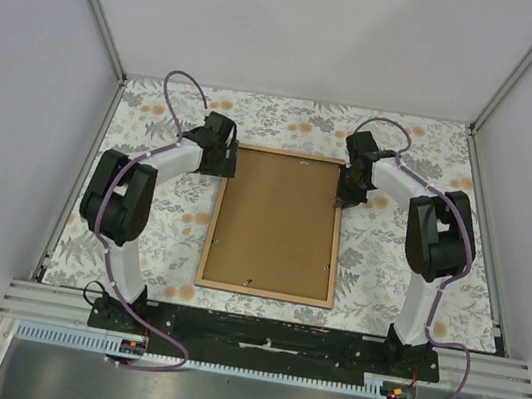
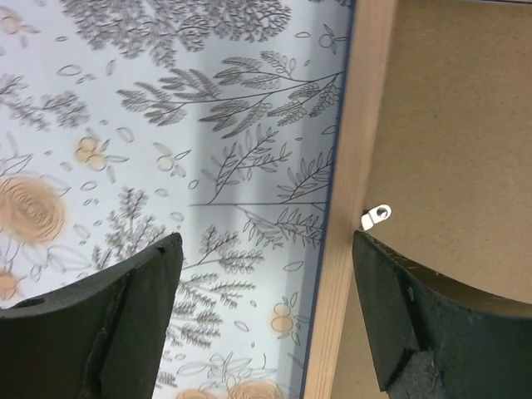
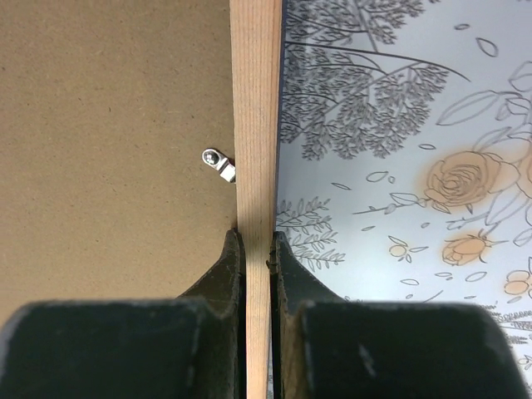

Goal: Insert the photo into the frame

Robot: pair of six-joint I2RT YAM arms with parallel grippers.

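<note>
- I see the frame lying back-up in the middle of the floral tablecloth, with the brown backing panel sitting inside it.
- My right gripper pinches the frame's right wooden edge near the far corner, just beside a small metal clip.
- My left gripper has its jaws spread wide across the frame's left edge, 1 finger over the cloth and 1 over the panel.
- Plain pale walls close in 3 sides, and an aluminium rail runs along the near edge.
</note>
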